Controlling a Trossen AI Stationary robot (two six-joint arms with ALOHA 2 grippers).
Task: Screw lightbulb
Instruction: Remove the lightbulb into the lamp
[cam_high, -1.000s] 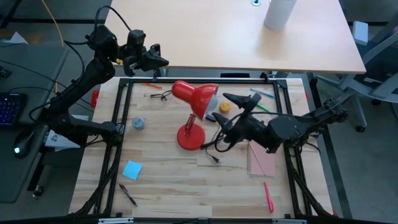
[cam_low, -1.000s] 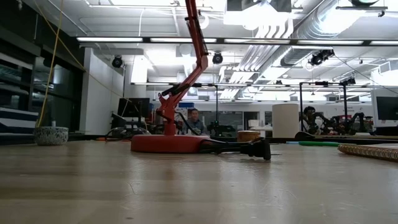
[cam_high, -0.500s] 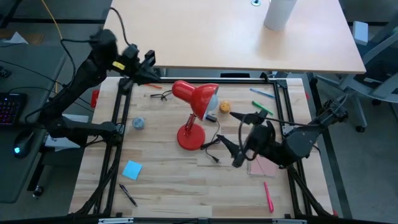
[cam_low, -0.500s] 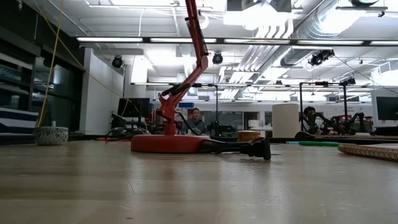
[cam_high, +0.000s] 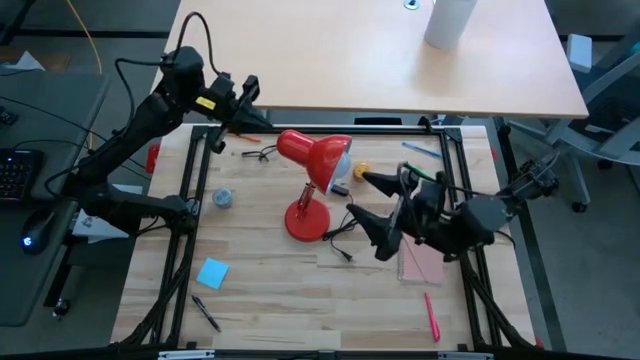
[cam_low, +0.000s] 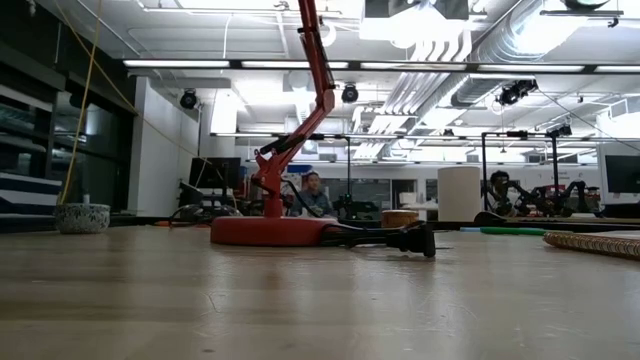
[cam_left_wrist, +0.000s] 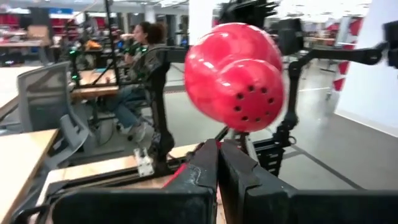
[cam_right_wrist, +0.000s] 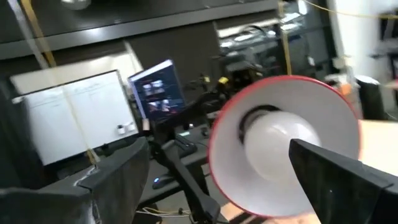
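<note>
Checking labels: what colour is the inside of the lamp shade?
White inside the shade, red outside; clearest in the right wrist view.

Robotics laboratory. Exposed ceiling ducts (cam_low: 470, 75) at 12 o'clock. Further arm rigs (cam_low: 530, 190) at 3 o'clock, beside a seated person (cam_low: 314, 195).

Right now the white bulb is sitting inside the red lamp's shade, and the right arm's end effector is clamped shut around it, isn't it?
Not quite. The bulb does sit inside the red lamp's shade, but the right end effector is open and apart from it, holding nothing. The right wrist view shows its fingers spread wide with the bulb between them at a distance.
</note>
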